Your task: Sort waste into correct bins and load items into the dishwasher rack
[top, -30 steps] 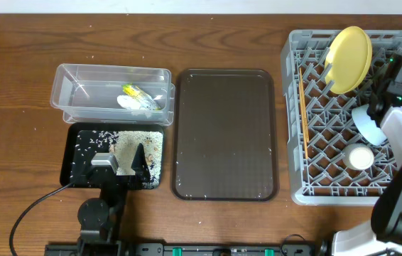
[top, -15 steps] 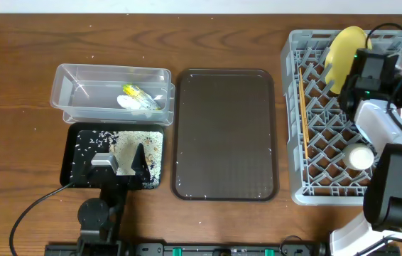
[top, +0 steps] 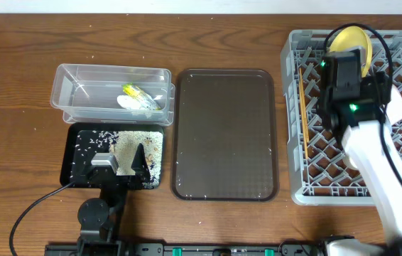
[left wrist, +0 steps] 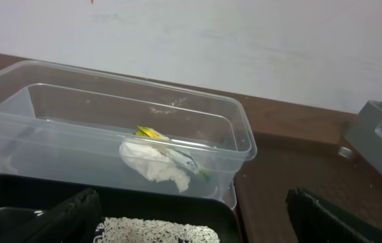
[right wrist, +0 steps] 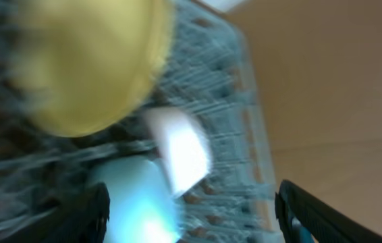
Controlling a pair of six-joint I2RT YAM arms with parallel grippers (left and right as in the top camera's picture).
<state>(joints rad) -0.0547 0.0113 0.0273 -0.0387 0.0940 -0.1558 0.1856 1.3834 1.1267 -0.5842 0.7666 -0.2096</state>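
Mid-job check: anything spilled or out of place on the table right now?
Only minor: a few white specks, likely stray grains, sit along the brown serving tray's edges. The wrapper is in the clear tub and the rice in the black tray.

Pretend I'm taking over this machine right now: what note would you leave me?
Left gripper: open, empty, over the black tray.
Right gripper: open, empty, above the dishwasher rack; its camera view is blurred.
Wrapper lies in the clear tub; rice grains are in the black tray.
In the rack: yellow plate propped up, chopsticks along the left side, white bowl and light blue bowl.
Done: sorting and loading look complete.
Left: probably only to bring both arms clear.
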